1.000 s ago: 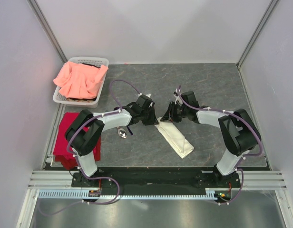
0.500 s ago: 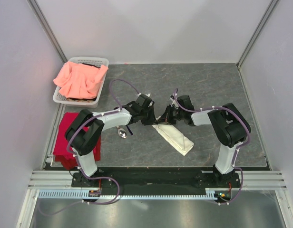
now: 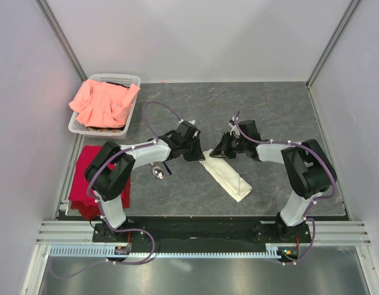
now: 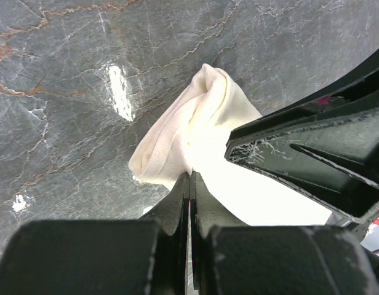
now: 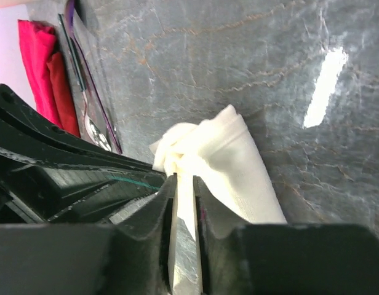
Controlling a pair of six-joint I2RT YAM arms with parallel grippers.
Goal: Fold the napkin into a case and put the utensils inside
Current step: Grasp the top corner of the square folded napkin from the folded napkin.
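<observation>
- Grey veined worktop [image 3: 269, 110] fills an enclosure with pale walls; both arms are bolted at its near edge.
- At the near left, a red cloth [image 3: 85, 169] lies over the worktop's edge.
- The case [image 3: 229, 178], a narrow cream-white pouch, lies mid-worktop, slanting from near right to far left.
- A spoon [image 3: 157, 172] and a purple-handled utensil lie left of the case, beside the left arm.
- The left fingers [image 4: 177, 203] are pressed together, tips at the edge of the case's far end; I cannot tell whether cloth is caught.
- The right fingers [image 5: 159, 209] meet that bunched end from the right, a slit apart with cream showing between; I cannot tell whether they clamp it.
- At the far left, a white basket [image 3: 131, 78] holds a salmon-pink cloth [image 3: 103, 101].
</observation>
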